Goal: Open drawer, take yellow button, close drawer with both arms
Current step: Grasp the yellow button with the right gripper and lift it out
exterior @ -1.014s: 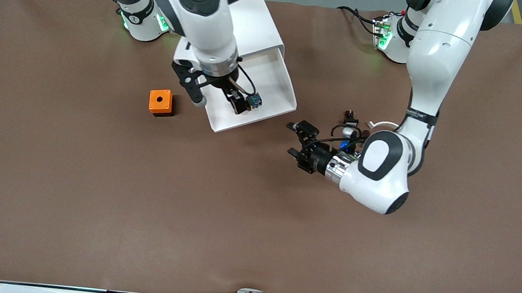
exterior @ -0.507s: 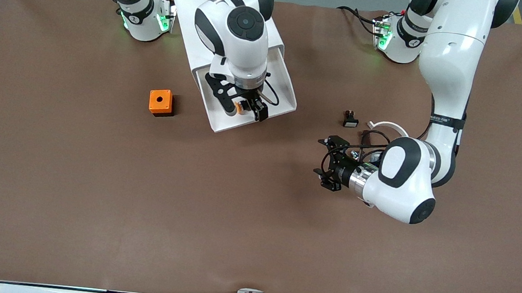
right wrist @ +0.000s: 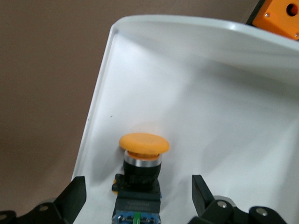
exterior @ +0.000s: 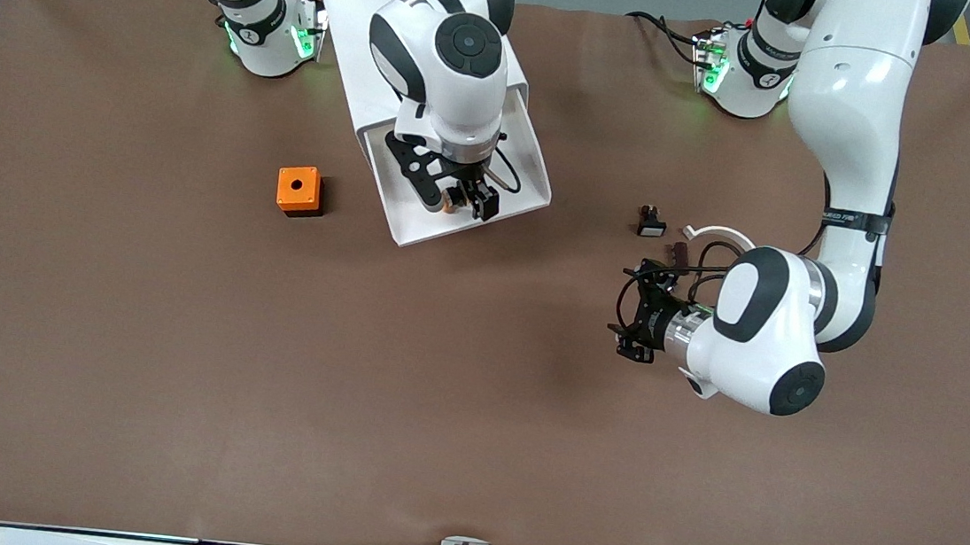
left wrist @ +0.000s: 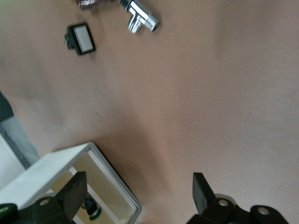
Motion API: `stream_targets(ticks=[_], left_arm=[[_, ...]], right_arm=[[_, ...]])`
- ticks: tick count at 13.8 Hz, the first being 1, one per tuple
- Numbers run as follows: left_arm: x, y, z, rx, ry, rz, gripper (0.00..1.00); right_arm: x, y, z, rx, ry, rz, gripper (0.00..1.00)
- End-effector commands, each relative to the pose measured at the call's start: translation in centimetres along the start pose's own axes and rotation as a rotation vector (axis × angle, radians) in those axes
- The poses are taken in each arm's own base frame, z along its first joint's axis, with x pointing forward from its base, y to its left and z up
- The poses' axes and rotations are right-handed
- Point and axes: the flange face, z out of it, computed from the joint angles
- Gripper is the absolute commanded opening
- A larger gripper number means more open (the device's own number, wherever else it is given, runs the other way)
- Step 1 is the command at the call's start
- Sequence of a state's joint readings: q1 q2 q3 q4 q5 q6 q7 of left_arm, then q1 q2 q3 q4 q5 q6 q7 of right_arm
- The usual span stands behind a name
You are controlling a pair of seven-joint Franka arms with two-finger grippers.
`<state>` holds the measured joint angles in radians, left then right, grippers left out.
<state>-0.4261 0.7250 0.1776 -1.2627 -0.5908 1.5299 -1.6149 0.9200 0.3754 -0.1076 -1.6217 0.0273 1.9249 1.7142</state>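
The white drawer [exterior: 524,165] stands pulled out of the white cabinet [exterior: 360,2]. The button [exterior: 451,202] lies on its side in the drawer, near its front. In the right wrist view its orange cap [right wrist: 144,143], black body and bluish end show on the drawer floor [right wrist: 201,93]. My right gripper [exterior: 457,199] is down in the drawer, open, one finger on each side of the button without touching it [right wrist: 138,198]. My left gripper [exterior: 634,312] is open and empty, well above bare table toward the left arm's end [left wrist: 138,193].
An orange cube with a hole [exterior: 298,190] sits beside the drawer toward the right arm's end. A small black-and-white piece [exterior: 651,223], a white ring [exterior: 720,235] and a metal fitting [left wrist: 140,21] lie near the left arm's wrist.
My right gripper has swung over the button and come down around it. My left arm has drawn back from the drawer toward its own end of the table.
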Motion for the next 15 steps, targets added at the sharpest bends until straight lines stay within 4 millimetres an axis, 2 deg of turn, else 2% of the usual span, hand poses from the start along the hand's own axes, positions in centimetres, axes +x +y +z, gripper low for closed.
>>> stream_targets(ticks=[1, 2, 3, 5, 8, 9, 10, 11, 12, 13, 15], left_arm=[[-0.6, -2.3, -3.2, -0.037, 0.105, 0.092, 0.99], [-0.9, -2.9, -4.0, -0.050, 0.161, 0.110, 0.99], [-1.1, -2.8, -4.1, -0.058, 0.195, 0.139, 0.99], [-1.3, -2.6, -5.6, -0.114, 0.206, 0.206, 0.99], [-1.4, -3.3, -6.9, -0.120, 0.250, 0.313, 0.99], [-1.1, -3.4, -7.0, -0.116, 0.276, 0.333, 1.00], [-0.9, -3.4, -7.2, -0.117, 0.279, 0.334, 0.99], [-0.9, -3.4, -7.3, -0.118, 0.279, 0.334, 0.99], [-1.0, -3.6, -7.5, -0.118, 0.282, 0.358, 1.00], [-1.1, -3.7, -7.6, -0.115, 0.283, 0.395, 0.99], [-1.6, -4.4, -8.5, -0.124, 0.288, 0.454, 0.99]], right_arm=[[-0.5, 0.3, -0.4, -0.009, 0.029, -0.010, 0.97], [-0.6, 0.4, -0.4, -0.009, 0.029, -0.013, 0.91], [-0.6, 0.4, -0.4, -0.009, 0.029, -0.016, 0.84], [-0.7, 0.3, -0.6, -0.006, 0.018, -0.009, 0.67], [-1.2, 0.4, -0.8, -0.003, 0.016, -0.007, 0.56], [-1.2, 0.5, -0.9, -0.001, 0.016, -0.009, 0.41], [-1.2, 0.4, -1.1, 0.003, 0.015, -0.014, 0.22], [-1.0, 0.4, -1.4, 0.007, 0.012, -0.013, 0.07], [-0.4, 0.3, -1.8, 0.013, 0.011, -0.012, 0.02], [0.6, 0.2, -2.2, 0.019, 0.010, -0.013, 0.00], [4.7, -0.2, -4.5, 0.039, 0.000, -0.057, 0.00]])
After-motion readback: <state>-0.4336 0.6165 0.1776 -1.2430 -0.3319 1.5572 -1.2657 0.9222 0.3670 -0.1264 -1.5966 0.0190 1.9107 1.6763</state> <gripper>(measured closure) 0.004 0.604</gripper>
